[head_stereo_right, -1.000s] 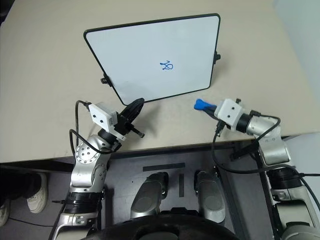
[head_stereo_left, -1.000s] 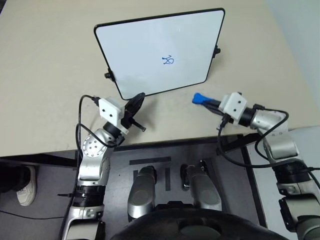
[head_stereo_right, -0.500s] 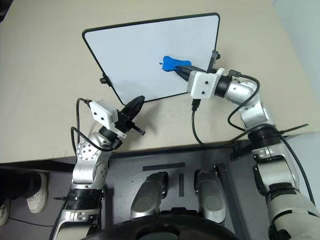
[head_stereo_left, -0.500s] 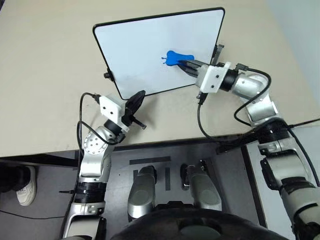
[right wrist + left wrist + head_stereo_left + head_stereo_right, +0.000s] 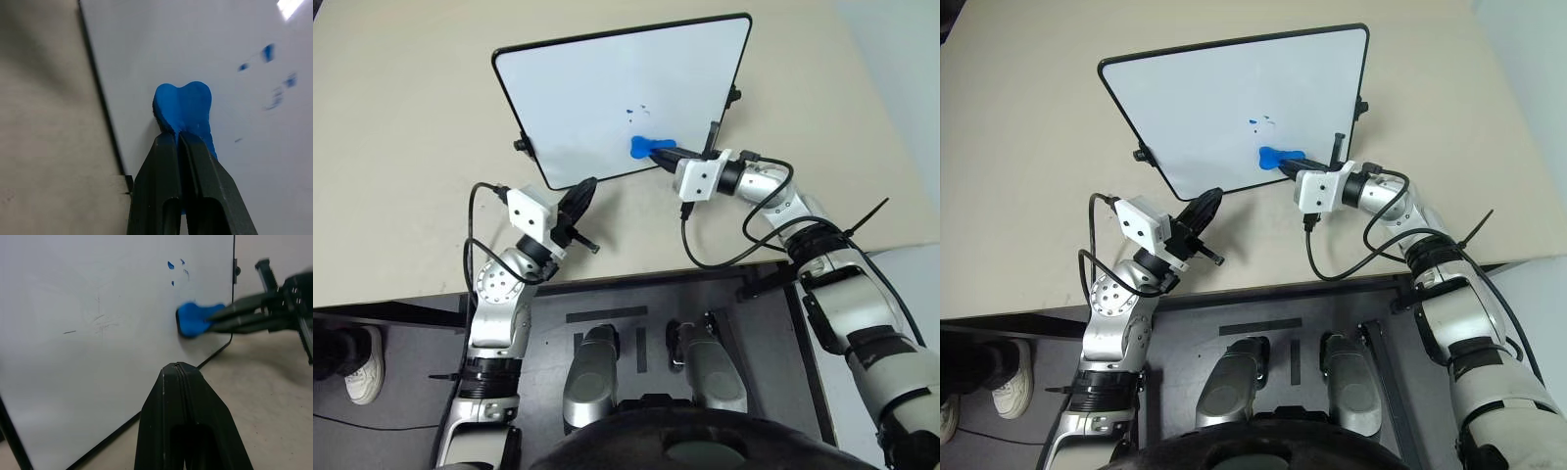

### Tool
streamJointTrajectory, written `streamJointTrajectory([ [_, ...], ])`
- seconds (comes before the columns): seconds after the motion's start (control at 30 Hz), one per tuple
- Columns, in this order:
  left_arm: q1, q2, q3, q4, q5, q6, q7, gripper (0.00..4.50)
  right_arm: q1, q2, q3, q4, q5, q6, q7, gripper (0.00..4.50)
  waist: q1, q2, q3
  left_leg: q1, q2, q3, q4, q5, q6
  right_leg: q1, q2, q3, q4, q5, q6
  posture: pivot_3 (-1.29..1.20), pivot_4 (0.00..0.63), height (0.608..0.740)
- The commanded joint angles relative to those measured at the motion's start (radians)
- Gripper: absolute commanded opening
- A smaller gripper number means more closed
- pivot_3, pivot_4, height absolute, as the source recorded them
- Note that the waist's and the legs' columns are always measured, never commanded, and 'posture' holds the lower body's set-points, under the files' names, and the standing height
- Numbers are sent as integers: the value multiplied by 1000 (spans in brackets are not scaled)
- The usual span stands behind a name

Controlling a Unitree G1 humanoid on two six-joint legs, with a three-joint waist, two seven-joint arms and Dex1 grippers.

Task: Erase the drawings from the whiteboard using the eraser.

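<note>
Whiteboard [image 5: 607, 88] stands on counter [image 5: 401, 147] — drawings [image 5: 638, 110] reduced to flecks. Right gripper [image 5: 668, 154], jaws clamped on eraser [image 5: 651, 148], presses just below them; left gripper [image 5: 579, 196] shut, empty. Mid-wipe — next stroke needs to pass upward over flecks.

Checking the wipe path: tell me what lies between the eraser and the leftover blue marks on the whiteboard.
Nothing but bare white board: in the left eye view the eraser, held by the right gripper, sits just below the leftover drawings on the whiteboard.
</note>
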Motion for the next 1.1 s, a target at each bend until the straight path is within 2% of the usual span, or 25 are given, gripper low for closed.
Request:
streamJointTrajectory([
  [0.03,-12,3,5,-35,2,-14,1,0,-77,-8,-24,2,-29,-26,-108,42,0,0,0,0,0,0,0,-1,-1,0,0,0,0,0,0,0,150,740],
  [0.33,-24,2,1,-28,1,-12,-4,0,-123,-32,-40,-31,-99,-65,-301,42,-5,1,1,-1,0,0,0,-1,-2,-4,0,0,4,2,-3,0,150,740],
  [0.77,-23,1,-1,-42,5,-10,4,0,-61,33,36,129,-148,-18,-319,42,-8,1,0,2,0,0,0,-3,-6,-2,0,0,4,5,-4,0,150,740],
  [1.1,-28,7,4,-41,6,-10,5,0,-116,44,35,124,-151,-51,-373,42,-10,1,1,1,1,0,-1,-5,-9,-4,0,0,2,7,-5,0,150,740],
])
